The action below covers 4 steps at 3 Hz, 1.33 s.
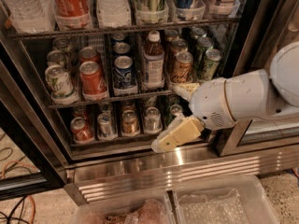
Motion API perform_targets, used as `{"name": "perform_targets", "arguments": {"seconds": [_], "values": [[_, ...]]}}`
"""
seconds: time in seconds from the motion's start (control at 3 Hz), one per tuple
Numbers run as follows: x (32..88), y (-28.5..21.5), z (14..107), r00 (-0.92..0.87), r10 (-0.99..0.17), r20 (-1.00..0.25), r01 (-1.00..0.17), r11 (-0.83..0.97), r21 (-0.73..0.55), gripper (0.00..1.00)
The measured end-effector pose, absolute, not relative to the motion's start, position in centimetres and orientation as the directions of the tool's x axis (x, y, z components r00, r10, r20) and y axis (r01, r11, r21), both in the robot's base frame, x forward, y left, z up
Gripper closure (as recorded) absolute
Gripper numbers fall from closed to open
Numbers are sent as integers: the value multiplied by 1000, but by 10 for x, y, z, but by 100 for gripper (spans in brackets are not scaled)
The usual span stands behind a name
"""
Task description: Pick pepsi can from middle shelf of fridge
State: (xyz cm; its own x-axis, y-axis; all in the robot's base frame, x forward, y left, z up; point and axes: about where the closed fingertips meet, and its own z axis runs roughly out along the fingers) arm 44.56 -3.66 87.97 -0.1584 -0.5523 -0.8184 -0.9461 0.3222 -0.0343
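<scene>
Blue pepsi can (pixel 124 73) on the middle shelf (pixel 108 98) should be straddled squarely by the spread hand (pixel 180 114) right of centre.

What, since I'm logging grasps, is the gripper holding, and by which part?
Nothing: the gripper, open and empty, hangs lower right of the pepsi can on the middle shelf.

Blue pepsi can (pixel 124 73) mid-frame, red can (pixel 93 78) left of it, cream-yellow gripper (pixel 167 118) lower centre, white arm (pixel 233 101).
</scene>
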Motion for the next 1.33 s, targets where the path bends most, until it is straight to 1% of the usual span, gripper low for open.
{"name": "perform_targets", "arguments": {"seconds": [0.33,0.67,1.33], "values": [[451,-22,873,-146,-543,-827,-949,314,-39,0],[455,-4,851,-154,-481,-863,-943,334,-18,0],[465,37,820,-209,-223,-952,-862,501,72,0]]}}
